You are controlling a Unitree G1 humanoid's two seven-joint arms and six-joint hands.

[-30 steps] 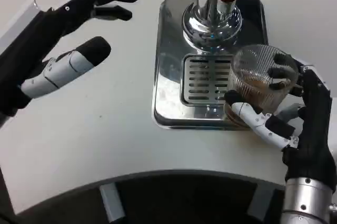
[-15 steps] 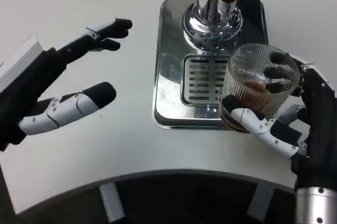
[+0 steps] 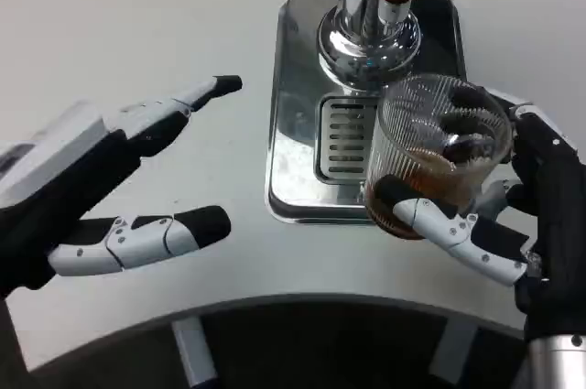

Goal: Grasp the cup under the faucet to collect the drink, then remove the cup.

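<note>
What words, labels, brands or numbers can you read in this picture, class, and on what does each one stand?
None can be read. The ribbed glass cup, the chrome faucet, the steel drip tray, the white table, the right hand and the left hand bear no visible writing.
</note>
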